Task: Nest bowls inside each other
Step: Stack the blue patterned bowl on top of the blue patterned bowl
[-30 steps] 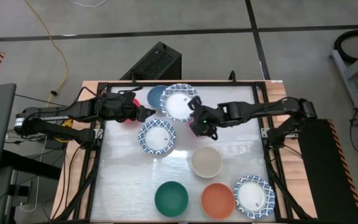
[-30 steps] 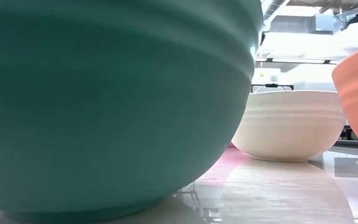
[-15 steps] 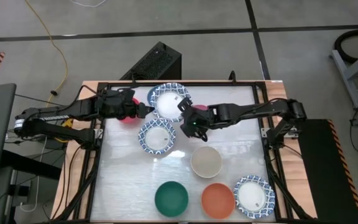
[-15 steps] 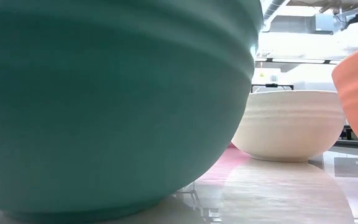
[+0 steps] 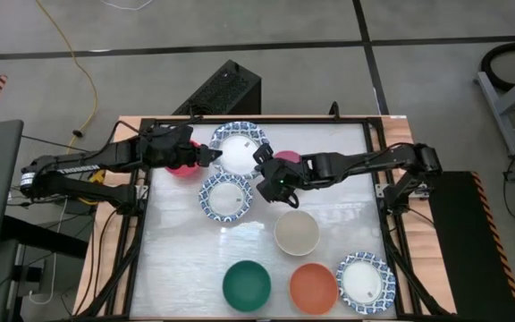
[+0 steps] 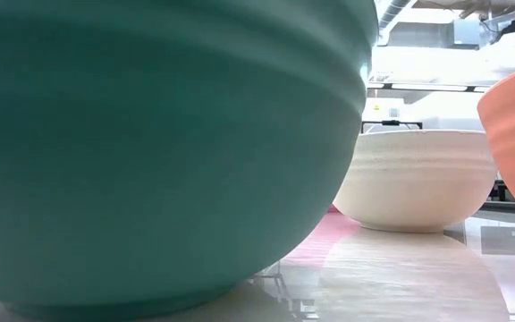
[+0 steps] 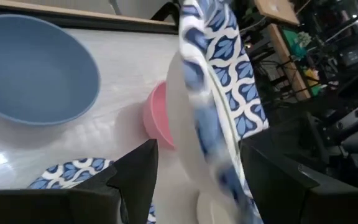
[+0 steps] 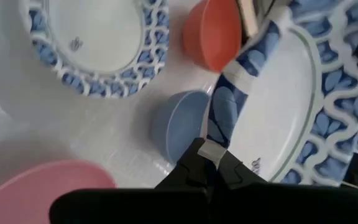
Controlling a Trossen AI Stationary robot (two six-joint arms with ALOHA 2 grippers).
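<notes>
My right gripper is shut on a white bowl with a blue-patterned rim, held over the far left of the table. My left gripper is open at that bowl's left side; in the left wrist view its two fingers stand on either side of the bowl's rim. Below are a blue bowl, a red bowl, a pink bowl and a second patterned bowl, each on its base on the table. My right gripper pinches the patterned rim of the white bowl between its two fingers, on the bowl's right side. The fingers come slanting down from the table's right. The bowl is lifted clear, above the blue bowl. Whether my left gripper touches the bowl, I cannot tell.
A cream bowl stands mid-table. Along the near edge stand a green bowl, an orange bowl and another patterned bowl. The green bowl fills most of the low view.
My right gripper has carried the patterned bowl toward the table's left edge, over the blue bowl and up to my left gripper. The pink bowl, covered before, now shows beside the right gripper.
</notes>
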